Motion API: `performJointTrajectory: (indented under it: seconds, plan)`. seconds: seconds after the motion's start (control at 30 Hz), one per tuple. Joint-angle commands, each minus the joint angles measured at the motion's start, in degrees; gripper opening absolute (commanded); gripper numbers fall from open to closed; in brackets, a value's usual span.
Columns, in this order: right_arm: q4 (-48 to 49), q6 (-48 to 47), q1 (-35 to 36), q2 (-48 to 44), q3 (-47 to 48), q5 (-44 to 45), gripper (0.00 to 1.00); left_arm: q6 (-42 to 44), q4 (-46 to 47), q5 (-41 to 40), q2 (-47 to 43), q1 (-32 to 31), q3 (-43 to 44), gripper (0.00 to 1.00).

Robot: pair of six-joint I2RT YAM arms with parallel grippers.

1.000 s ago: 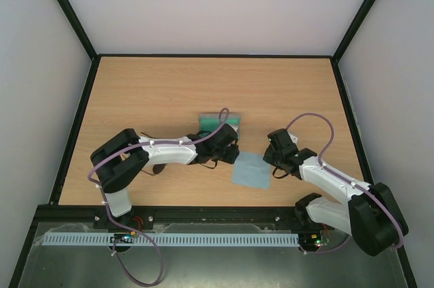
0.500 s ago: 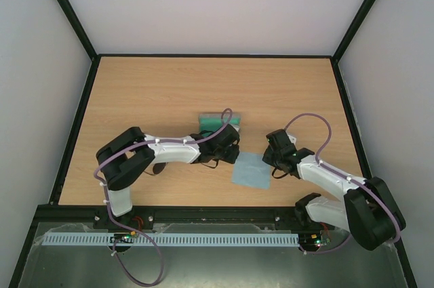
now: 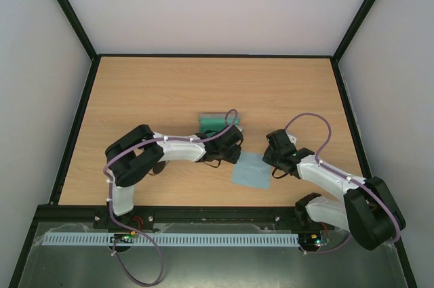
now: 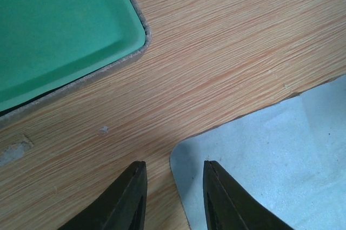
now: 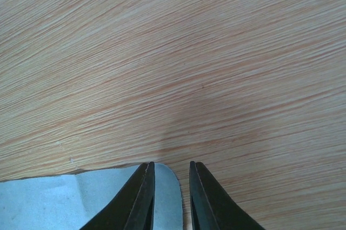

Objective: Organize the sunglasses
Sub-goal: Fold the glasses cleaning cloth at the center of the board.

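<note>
The sunglasses are partly hidden beneath my left arm. A light blue cloth lies flat on the wooden table. My left gripper hangs low over its far left corner. In the left wrist view the cloth shows its rounded corner between the open jaws of that gripper, with the right finger over the fabric. My right gripper is at the cloth's far right corner. The right wrist view shows that gripper narrowly open, straddling the corner of the cloth, which still lies flat.
An open grey case with a green lining sits just beyond the left gripper. Its rounded corner fills the upper left of the left wrist view. A black frame borders the table.
The left arm has shifted a little to the right and its jaws have narrowed slightly. The right arm edged in toward the cloth. The cloth has not moved.
</note>
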Motion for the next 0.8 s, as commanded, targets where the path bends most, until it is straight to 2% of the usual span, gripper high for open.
performJointTrajectory:
  seconds: [0.0, 0.77]
  plan:
    - [0.2, -0.1, -0.3, -0.1, -0.8, 2.3, 0.19, 1.0, -1.0, -0.8, 0.9, 0.3, 1.2, 0.3]
    - [3.2, -0.9, -0.3, 2.6, -1.5, -1.3, 0.15, 0.5, -0.5, -1.6, 0.7, 0.3, -0.3, 0.16]
